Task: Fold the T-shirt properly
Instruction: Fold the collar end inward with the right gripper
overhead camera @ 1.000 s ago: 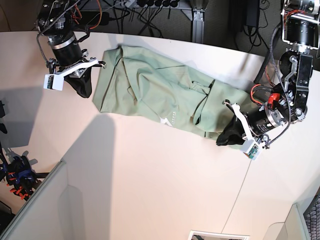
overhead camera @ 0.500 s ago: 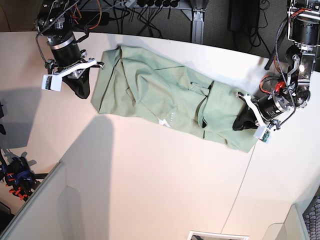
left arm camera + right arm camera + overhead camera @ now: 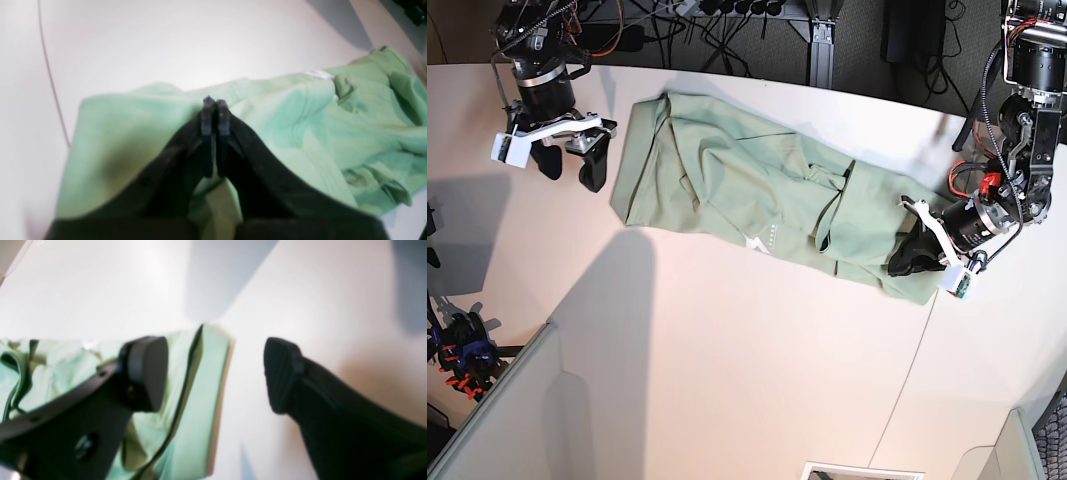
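Note:
The pale sage-green T-shirt (image 3: 757,190) lies stretched across the table from the far left to the right, with folds bunched near its middle. In the base view my right gripper (image 3: 572,178) hangs open just left of the shirt's left edge. In the right wrist view that edge (image 3: 200,380) lies under the gap between the spread fingers (image 3: 146,373), and nothing is held. My left gripper (image 3: 899,266) rests on the shirt's right end. In the left wrist view the left gripper (image 3: 215,106) has its jaws pressed together, with green cloth (image 3: 126,146) gathered under and between them.
Cables and a metal frame (image 3: 822,40) run along the far edge of the table. A seam (image 3: 907,380) crosses the tabletop at the right. At the lower left stands a grey partition (image 3: 502,420), with orange and black clutter (image 3: 462,350) beside it.
My right gripper has opened beside the shirt's left edge and drawn a little away to the left. My left gripper moved over the right end, and the shirt lies about as long and as folded as before.

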{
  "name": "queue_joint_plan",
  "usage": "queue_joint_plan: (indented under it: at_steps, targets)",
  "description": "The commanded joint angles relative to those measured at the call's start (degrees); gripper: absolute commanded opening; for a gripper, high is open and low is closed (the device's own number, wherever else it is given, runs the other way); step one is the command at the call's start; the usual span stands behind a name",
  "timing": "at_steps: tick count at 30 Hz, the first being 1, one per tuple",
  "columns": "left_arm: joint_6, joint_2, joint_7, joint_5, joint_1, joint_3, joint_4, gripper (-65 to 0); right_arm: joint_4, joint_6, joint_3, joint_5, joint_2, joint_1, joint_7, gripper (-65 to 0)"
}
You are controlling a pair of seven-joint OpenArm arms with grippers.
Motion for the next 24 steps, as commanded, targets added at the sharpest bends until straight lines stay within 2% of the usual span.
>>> queue_joint_plan:
  at_steps: [1, 3, 7, 11, 18, 24]
  targets:
    - [-0.9, 0.0, -0.8, -1.9, -1.1, -0.2, 1.0, -65.0, -0.6, 0.2, -0.2, 1.7, 0.5, 0.1, 1.1, -20.6]
    - [-0.9, 0.0, -0.9, -2.0, -1.0, -0.2, 1.0, -65.0, -3.4, 0.3, -1.4, 5.9, 0.4, 0.1, 1.1, -20.5]
    - [-0.9, 0.0, -0.9, -2.0, -1.0, -0.2, 1.0, -65.0, -8.2, 0.2, -4.4, 8.1, 0.2, 0.2, 1.1, -20.5]
    - [-0.9, 0.0, -0.9, -2.1, -1.0, -0.2, 1.0, -65.0, -11.6, 0.2, -5.3, 8.6, 0.2, 1.1, 1.1, -20.5]
    - [-0.9, 0.0, -0.9, -2.4, -1.0, -0.2, 1.0, -65.0, -16.7, 0.3, -6.0, 13.7, 0.1, 2.4, -0.7, -20.5]
    - [-0.9, 0.0, -0.9, -2.5, -1.0, -0.2, 1.0, -65.0, -16.5, 0.5, -12.5, 13.9, 0.1, 2.4, -1.9, -20.5]
